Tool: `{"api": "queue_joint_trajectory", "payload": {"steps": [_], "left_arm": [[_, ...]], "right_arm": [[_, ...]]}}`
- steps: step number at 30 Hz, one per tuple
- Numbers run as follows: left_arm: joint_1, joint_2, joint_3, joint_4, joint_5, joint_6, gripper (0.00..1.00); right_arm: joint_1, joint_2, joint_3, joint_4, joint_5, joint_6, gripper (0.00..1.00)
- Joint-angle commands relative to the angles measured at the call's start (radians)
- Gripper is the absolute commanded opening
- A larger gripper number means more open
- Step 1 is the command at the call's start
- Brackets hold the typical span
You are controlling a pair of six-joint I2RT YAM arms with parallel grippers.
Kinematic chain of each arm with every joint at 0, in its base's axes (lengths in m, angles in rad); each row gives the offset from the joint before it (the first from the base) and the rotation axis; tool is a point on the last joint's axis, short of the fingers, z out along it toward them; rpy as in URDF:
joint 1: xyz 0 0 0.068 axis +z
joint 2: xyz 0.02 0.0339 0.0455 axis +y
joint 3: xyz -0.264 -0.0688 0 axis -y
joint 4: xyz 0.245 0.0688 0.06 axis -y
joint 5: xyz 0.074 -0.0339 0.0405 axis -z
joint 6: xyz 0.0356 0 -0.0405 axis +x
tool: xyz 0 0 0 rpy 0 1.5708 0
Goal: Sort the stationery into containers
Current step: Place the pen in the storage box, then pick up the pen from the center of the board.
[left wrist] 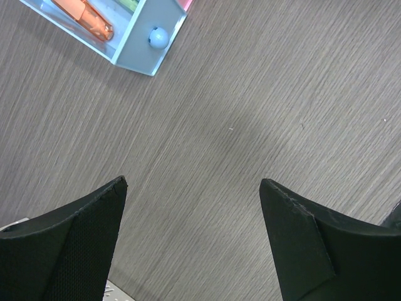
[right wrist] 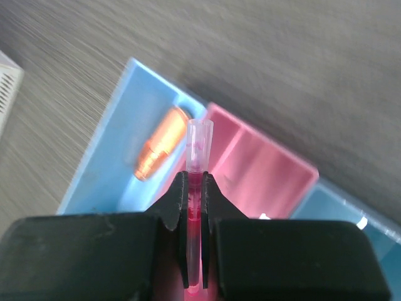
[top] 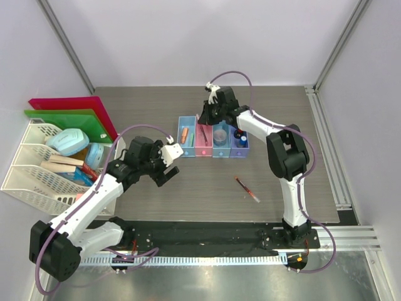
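Observation:
The row of four joined boxes stands mid-table: light blue [top: 186, 136], pink [top: 203, 140], light blue [top: 220, 137], purple [top: 240, 140]. An orange marker [top: 184, 133] lies in the left blue box. My right gripper [top: 205, 116] hovers over the pink box [right wrist: 266, 179], shut on a thin red pen [right wrist: 199, 141] with a clear cap. The marker [right wrist: 160, 152] shows beside it. Another red-and-black pen [top: 247, 189] lies loose on the table. My left gripper [top: 165, 164] is open and empty over bare table [left wrist: 193, 182], near the blue box's corner [left wrist: 147, 44].
White mesh trays [top: 34, 172] holding pale blue objects [top: 67, 141] stand at the left edge. Red [top: 72, 103] and green [top: 69, 119] flat folders lean behind them. Small bottles sit in the purple box. A metal rail [top: 326, 150] runs along the right side.

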Motion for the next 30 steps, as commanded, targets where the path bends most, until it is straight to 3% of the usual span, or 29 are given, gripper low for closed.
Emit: {"api": "queue_joint_trajectory", "payload": {"steps": [1, 5, 6, 9, 15, 21, 24, 30], "left_arm": [[0.004, -0.014, 0.022, -0.008, 0.029, 0.028, 0.86], [0.004, -0.009, 0.035, -0.008, 0.036, 0.050, 0.86], [0.004, -0.007, 0.040, -0.011, 0.039, 0.051, 0.86], [0.004, -0.001, 0.045, -0.006, 0.061, 0.064, 0.86], [0.004, 0.029, 0.061, 0.006, 0.119, 0.125, 0.86], [-0.011, 0.098, 0.132, 0.011, 0.164, 0.202, 0.85], [-0.014, 0.131, 0.169, 0.009, 0.165, 0.219, 0.85], [-0.014, 0.125, 0.152, 0.060, 0.167, 0.209, 0.85]], "right_arm": [[0.001, -0.083, -0.076, 0.060, 0.051, 0.003, 0.01], [-0.002, -0.103, -0.111, 0.036, 0.048, -0.010, 0.06], [-0.001, -0.108, -0.109, 0.025, 0.045, -0.024, 0.16], [-0.001, -0.140, -0.106, -0.005, 0.030, -0.052, 0.33], [-0.001, -0.226, -0.065, -0.119, 0.016, -0.105, 0.54], [-0.005, -0.361, -0.069, -0.289, 0.039, -0.274, 0.55], [-0.005, -0.433, -0.086, -0.528, 0.063, -0.441, 0.54], [-0.005, -0.635, -0.330, -0.716, 0.172, -0.689, 0.53]]}}
